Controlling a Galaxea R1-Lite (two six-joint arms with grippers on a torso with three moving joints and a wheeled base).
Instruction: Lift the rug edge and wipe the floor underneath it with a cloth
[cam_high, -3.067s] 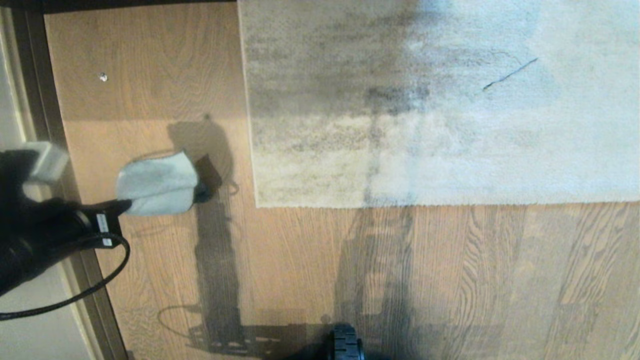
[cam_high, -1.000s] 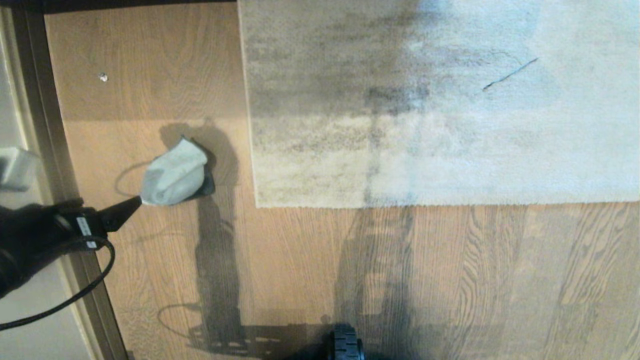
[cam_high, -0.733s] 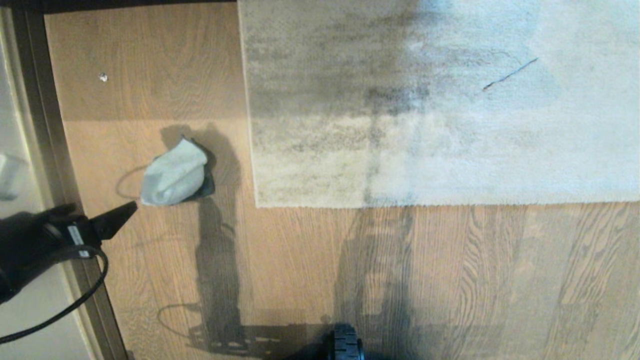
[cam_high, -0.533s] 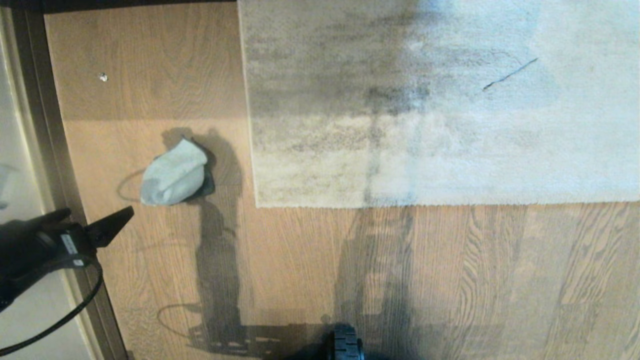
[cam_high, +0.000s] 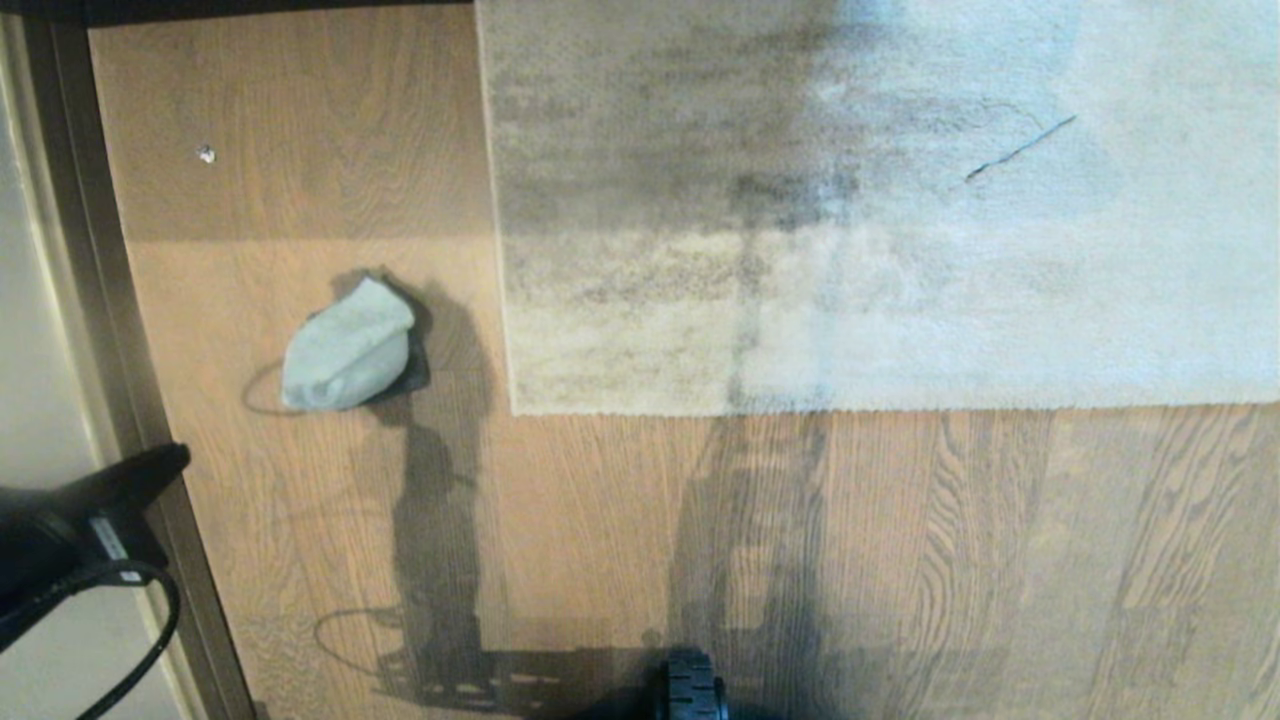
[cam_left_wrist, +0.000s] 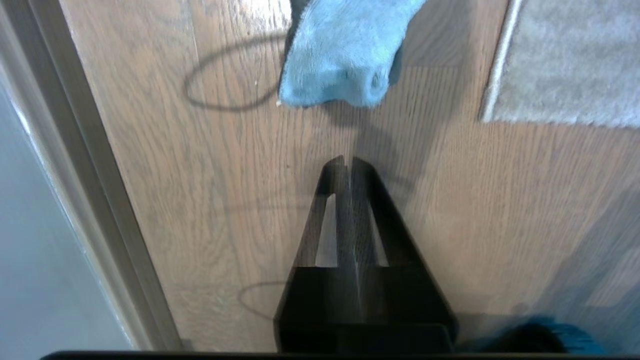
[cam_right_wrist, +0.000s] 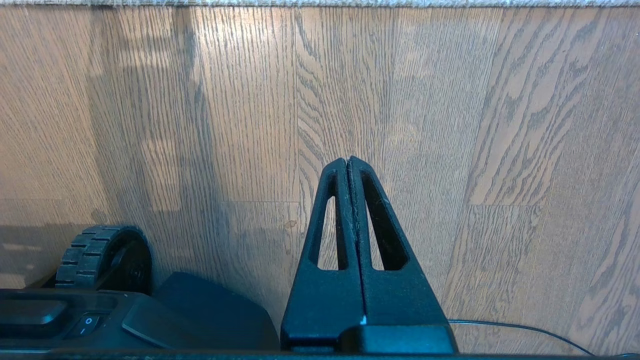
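The pale grey-blue cloth (cam_high: 348, 346) lies bunched on the wood floor (cam_high: 600, 520), a short way left of the rug's corner (cam_high: 516, 408). The big pale rug (cam_high: 900, 220) lies flat, its near edge (cam_high: 900, 408) straight across the floor. My left gripper (cam_high: 180, 456) is shut and empty at the left, over the baseboard strip, clear of the cloth. In the left wrist view the gripper (cam_left_wrist: 348, 161) points at the cloth (cam_left_wrist: 340, 55) with bare floor between them, and the rug corner (cam_left_wrist: 487, 117) shows beside it. My right gripper (cam_right_wrist: 348, 160) hangs shut and empty above bare floor.
A dark baseboard strip (cam_high: 100, 250) runs along the left, with pale wall beyond it. The robot's wheel (cam_high: 690, 685) sits at the bottom middle, also the wheel (cam_right_wrist: 100, 255) in the right wrist view. A small white speck (cam_high: 206, 154) lies on the far floor.
My left gripper let go of the cloth, drew back toward the left and near side, and shut its fingers. The cloth stays where it was dropped. The rug has not moved.
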